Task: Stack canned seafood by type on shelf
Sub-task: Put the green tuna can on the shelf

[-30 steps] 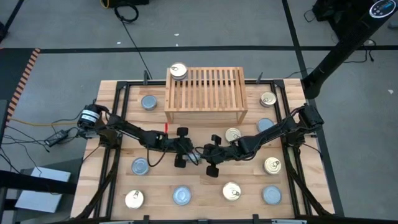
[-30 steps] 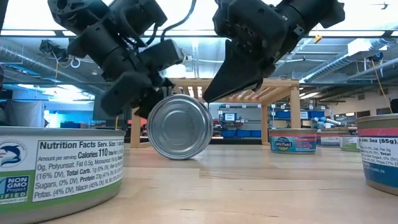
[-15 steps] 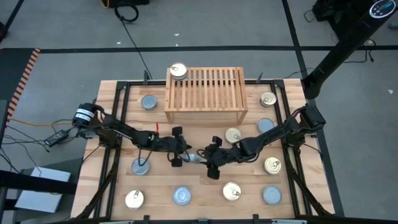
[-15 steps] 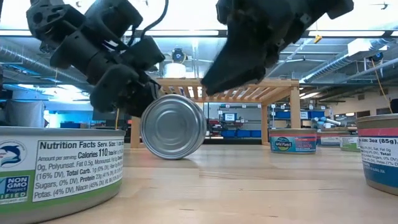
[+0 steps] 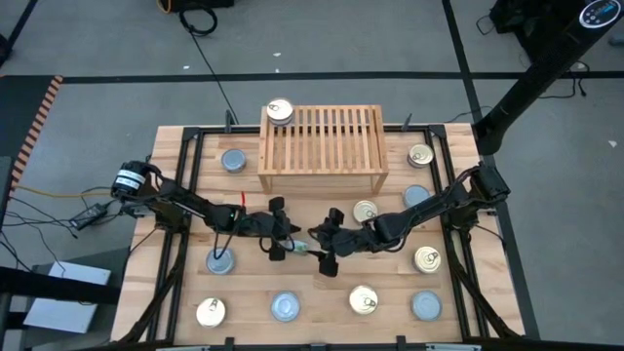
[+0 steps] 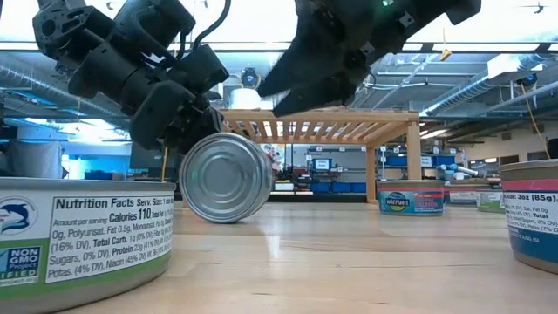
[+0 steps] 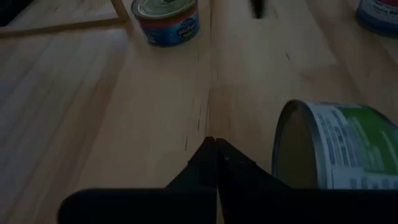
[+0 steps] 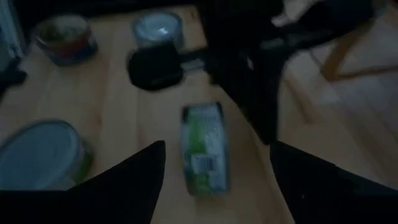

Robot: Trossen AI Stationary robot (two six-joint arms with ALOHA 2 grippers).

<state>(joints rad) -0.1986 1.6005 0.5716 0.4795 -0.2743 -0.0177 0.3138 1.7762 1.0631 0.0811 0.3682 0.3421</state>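
Note:
A tin (image 6: pixel 225 177) with a green label stands on its edge on the table (image 5: pixel 292 283), its silver end toward the near edge, also in the high view (image 5: pixel 301 248). My left gripper (image 5: pixel 290 242) is shut close beside the tin's flat end (image 7: pixel 292 158). My right gripper (image 8: pixel 214 186) is open; its fingers stand apart, slightly above the tin (image 8: pixel 204 149) and short of it. The shelf (image 5: pixel 322 146) stands at the far middle, and one gold-topped tin (image 5: pixel 280 112) rests flat on the far left corner of its slatted top. My left gripper has its shut fingers (image 7: pixel 214 155) right next to the tin's far end (image 7: pixel 292 158), slanting down from the table's left. Bare wood shows between the fingertips and the tin. Farther back I cannot tell whether a finger touches it.
Several tins lie flat around the table: gold-topped ones (image 5: pixel 365 212) (image 5: pixel 427 258) (image 5: pixel 211 312) and silver-topped ones (image 5: pixel 233 161) (image 5: pixel 220 260) (image 5: pixel 286 307). Black frame rails (image 5: pixel 185 195) run along the table's sides. Bare planks lie between the grippers and the near tins.
My right gripper has opened, come off the tin and risen a little. The tin, still on its edge, has rolled a short way toward the table's left. My left gripper, shut throughout, has drawn back toward the table's left edge and tipped upward.

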